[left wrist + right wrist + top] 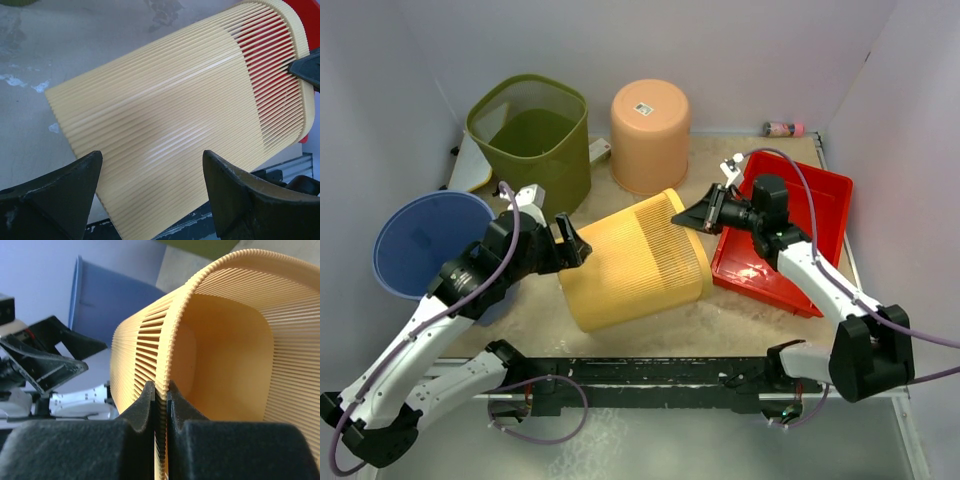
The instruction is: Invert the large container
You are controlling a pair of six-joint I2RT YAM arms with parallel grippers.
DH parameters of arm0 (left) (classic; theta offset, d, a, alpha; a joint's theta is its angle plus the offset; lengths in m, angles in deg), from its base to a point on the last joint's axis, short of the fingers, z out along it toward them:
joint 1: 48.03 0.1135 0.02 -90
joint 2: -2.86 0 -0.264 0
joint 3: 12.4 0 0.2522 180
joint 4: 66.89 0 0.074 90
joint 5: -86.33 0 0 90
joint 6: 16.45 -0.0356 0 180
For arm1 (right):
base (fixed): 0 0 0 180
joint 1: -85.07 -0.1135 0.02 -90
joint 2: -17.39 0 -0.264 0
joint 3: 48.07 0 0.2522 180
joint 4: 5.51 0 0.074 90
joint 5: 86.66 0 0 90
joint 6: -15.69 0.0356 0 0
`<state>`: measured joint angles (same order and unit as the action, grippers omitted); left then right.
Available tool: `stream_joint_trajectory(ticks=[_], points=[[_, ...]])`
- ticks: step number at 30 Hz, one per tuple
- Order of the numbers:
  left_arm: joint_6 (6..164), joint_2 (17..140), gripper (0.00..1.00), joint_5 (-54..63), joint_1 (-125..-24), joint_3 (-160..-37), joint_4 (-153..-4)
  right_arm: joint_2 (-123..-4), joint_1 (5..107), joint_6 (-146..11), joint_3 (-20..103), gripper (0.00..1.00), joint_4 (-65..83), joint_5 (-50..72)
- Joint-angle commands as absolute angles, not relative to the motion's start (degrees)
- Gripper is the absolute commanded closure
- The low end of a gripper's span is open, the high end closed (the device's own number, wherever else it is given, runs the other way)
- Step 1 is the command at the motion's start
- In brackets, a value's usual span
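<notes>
The large container [635,262] is a yellow ribbed basket lying on its side mid-table, its mouth towards the right. My right gripper [692,214] is shut on the container's rim [172,350], one finger inside the mouth and one outside; in the right wrist view the gripper [160,390] pinches the ribbed edge. My left gripper [575,245] is open at the basket's base end. In the left wrist view its gripper [152,160] hangs wide over the ribbed wall [175,115], with nothing held between the fingers.
An olive-green bin [535,135] and an upturned orange bucket [650,135] stand at the back. A blue basin [420,240] is on the left and a red tray [790,230] on the right. A small pink bottle [783,129] lies by the back wall.
</notes>
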<state>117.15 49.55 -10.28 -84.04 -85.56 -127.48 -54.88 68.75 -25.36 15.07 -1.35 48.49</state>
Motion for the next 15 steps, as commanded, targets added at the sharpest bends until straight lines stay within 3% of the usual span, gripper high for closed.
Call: stream_joint_trajectory(ticks=[1,6,15], points=[[115.78,51.02,0.21,-15.79,-83.8,-90.04,-123.99,-55.88,70.3,-19.63,11.45,1.0,-18.11,38.77],[117.61,51.4,0.21,-21.41,-83.8,-91.01,-122.95,-61.05,69.71,-9.99,8.65,1.0,-34.67,33.97],[123.61,50.76,0.21,-33.4,-83.8,-87.53,-121.05,-68.81,62.56,-5.4,9.58,1.0,-43.68,25.15]])
